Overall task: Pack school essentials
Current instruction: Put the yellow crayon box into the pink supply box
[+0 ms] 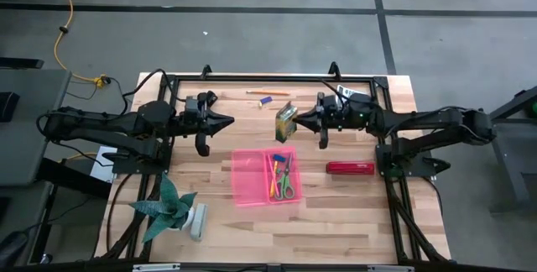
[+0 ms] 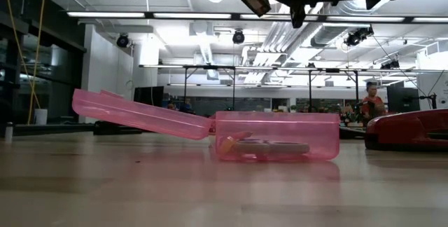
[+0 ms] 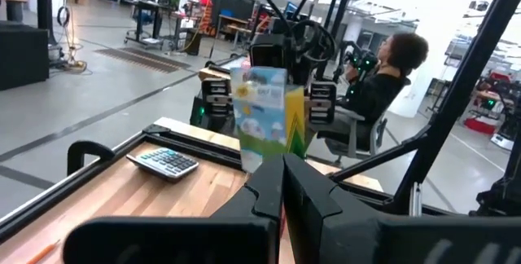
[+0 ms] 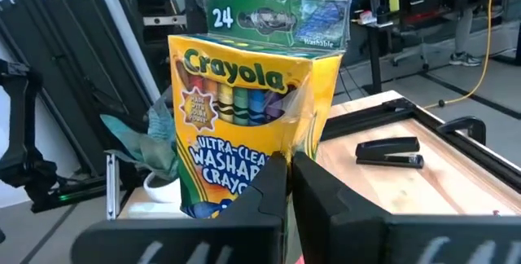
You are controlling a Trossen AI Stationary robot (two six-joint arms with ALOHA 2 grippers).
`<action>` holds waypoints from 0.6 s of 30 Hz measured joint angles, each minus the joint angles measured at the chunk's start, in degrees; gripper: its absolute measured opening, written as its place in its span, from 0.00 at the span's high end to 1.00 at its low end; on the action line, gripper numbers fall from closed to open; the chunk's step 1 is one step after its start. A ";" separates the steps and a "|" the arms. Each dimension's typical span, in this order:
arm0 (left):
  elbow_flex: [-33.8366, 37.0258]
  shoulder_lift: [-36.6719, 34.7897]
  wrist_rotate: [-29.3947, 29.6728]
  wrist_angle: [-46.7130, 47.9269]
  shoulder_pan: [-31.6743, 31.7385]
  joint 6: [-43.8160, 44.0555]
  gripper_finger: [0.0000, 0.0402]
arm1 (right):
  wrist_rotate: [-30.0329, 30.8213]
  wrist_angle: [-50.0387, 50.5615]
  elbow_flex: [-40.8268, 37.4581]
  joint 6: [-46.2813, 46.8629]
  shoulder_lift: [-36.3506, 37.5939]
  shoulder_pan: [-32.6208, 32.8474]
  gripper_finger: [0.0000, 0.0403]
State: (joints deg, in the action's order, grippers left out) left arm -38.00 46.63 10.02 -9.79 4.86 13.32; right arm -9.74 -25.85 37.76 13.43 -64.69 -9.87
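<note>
my right gripper (image 1: pixel 295 122) hangs above the desk (image 1: pixel 336 213), its fingers (image 4: pixel 313 189) closed on the crayon box (image 1: pixel 286 122). in the right wrist view the box (image 4: pixel 248 117) stands upright, long axis vertical, printed front facing my right wrist. from above, it sits just beyond the far edge of the open pink pencil case (image 1: pixel 264 176), whose lid slopes up to my left. inside the case, green-handled scissors (image 1: pixel 286 184) and pencils (image 1: pixel 273 174) lie lengthwise, near to far. my left gripper (image 1: pixel 226 122) waits opposite, fingers (image 3: pixel 313 195) pressed together, holding nothing. a red stapler (image 1: pixel 350 168) lies right of the case.
</note>
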 joint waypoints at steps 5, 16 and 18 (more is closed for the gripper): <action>0.00 0.00 -0.02 0.09 0.00 -0.02 1.00 | -0.07 -0.04 0.00 0.00 -0.04 0.00 1.00; 0.00 0.00 -0.02 0.08 0.02 -0.02 1.00 | -0.22 15.95 4.12 -0.87 -2.88 2.01 1.00; 0.00 0.00 0.00 0.09 0.02 -0.02 1.00 | -0.26 26.00 8.94 -5.29 -5.99 2.66 1.00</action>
State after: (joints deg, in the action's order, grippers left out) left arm -38.00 46.63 10.02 -9.70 4.89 13.30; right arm -10.00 0.15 46.70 8.14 -70.68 -7.21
